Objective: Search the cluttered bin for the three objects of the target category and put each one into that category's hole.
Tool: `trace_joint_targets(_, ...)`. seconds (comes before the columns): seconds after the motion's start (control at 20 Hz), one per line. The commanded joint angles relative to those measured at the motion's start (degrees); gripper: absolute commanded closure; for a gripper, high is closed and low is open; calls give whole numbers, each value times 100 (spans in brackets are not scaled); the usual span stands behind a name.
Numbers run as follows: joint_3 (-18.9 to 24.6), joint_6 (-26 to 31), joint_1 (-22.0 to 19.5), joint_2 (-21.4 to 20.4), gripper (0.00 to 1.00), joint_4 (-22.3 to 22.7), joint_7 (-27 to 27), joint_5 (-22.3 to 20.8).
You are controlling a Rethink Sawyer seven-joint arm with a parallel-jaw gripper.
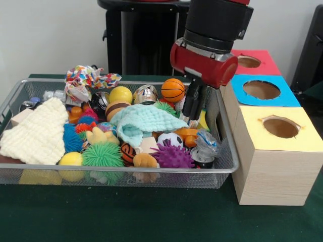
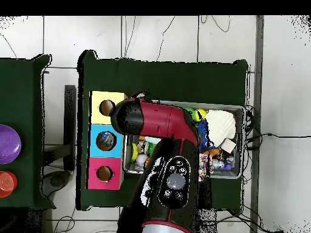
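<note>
My gripper (image 1: 194,114) reaches down into the right end of the wire bin (image 1: 126,172), just behind the teal cloth (image 1: 144,121) and beside the orange basketball (image 1: 172,89). Its black tip shows as one dark mass. Nothing can be seen held in it. Around it lie a soccer ball (image 1: 170,139), a purple spiky ball (image 1: 173,156), a yellow ball (image 1: 121,94) and a foil ball (image 1: 145,94). To the right of the bin stand boxes with a red-topped hole (image 1: 249,61), a blue-topped hole (image 1: 261,89) and a yellow-topped hole (image 1: 280,127). In the overhead view the arm (image 2: 161,124) hides the gripper.
A cream cloth (image 1: 38,133) fills the bin's left end, with a green spiky ball (image 1: 103,155) in front and a patterned cloth (image 1: 88,78) at the back. From above, the cream cloth (image 2: 222,126) lies away from the hole boxes (image 2: 105,141). A purple lid (image 2: 7,144) sits on a side table.
</note>
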Motion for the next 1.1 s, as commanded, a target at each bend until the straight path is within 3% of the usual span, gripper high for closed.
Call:
trace_joint_targets(0.05,35,3627,-18,590,100,-1041,773,169)
trace_joint_targets(0.6,332,2361,16,1020,100,-454,1080,375)
trace_joint_targets(1.1,418,1235,12,1707,100,-457,1123,526)
